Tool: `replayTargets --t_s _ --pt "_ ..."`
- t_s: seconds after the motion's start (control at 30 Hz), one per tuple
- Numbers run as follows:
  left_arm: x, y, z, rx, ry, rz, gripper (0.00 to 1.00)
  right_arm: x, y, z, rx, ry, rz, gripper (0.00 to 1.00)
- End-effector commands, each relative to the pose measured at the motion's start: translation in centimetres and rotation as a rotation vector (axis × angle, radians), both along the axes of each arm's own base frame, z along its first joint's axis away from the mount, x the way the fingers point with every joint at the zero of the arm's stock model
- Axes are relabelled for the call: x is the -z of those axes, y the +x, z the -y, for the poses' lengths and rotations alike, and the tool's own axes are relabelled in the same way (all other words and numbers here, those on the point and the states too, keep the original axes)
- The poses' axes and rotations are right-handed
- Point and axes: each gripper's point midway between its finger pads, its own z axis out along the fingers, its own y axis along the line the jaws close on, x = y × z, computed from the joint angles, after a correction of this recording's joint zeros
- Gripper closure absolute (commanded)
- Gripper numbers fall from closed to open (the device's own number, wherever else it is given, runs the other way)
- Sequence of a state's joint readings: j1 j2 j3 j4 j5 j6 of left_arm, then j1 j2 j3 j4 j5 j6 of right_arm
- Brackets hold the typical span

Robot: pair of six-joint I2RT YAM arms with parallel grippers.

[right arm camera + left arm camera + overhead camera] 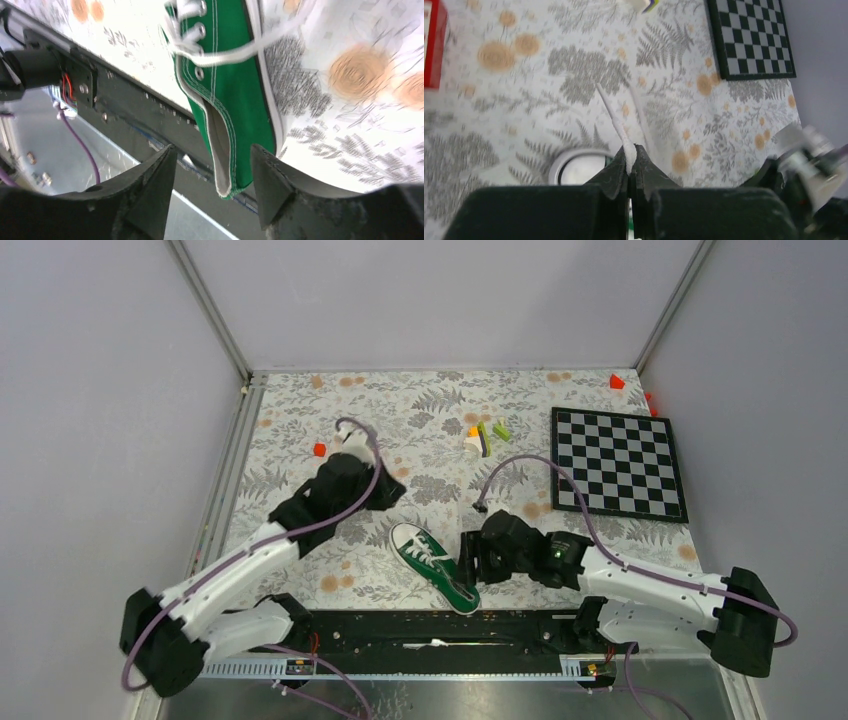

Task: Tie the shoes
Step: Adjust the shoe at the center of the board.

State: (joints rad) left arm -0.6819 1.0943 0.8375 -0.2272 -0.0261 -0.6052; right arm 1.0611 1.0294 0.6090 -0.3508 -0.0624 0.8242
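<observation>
1. One green sneaker (433,567) is counted.
2. Two arms are seen, each ending in one gripper: the left gripper (630,155) and the right gripper (212,155).
3. One chessboard (617,462) is counted.
4. Three small red pieces (319,449) are counted in the top view: one near the left arm and two at the far right corner.
5. One cluster of small coloured blocks (485,435) is seen; the blocks in it are too small to be counted.
6. One white lace strand (616,122) is seen clearly in the left wrist view; a second is blurred beside it.
</observation>
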Motion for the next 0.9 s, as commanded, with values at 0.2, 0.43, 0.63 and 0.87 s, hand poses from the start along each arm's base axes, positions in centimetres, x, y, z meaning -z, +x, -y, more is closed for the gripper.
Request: replayTargets --t_s 0.2,0.43,0.63,0.87 --pt "9.6 -7.2 -4.1 -0.118 -0.077 -0.242 1.00 -2.0 12.1 2.3 0.176 -0.224 0.287 0.30" --pt "15.0 -7.9 -3.4 -0.148 -0.040 -0.354 1.00 1.6 16.0 0.2 0.100 -0.426 0.264 0.29" --pt "17.3 -8.0 -2.0 -0.124 -0.031 -0.395 1.00 5.0 17.5 -0.9 0.080 -0.494 0.224 0.39" --pt "16.7 -6.3 -0.2 -0.093 -0.047 -0.353 1.00 7.9 18.0 -0.1 0.143 -0.424 0.094 0.75"
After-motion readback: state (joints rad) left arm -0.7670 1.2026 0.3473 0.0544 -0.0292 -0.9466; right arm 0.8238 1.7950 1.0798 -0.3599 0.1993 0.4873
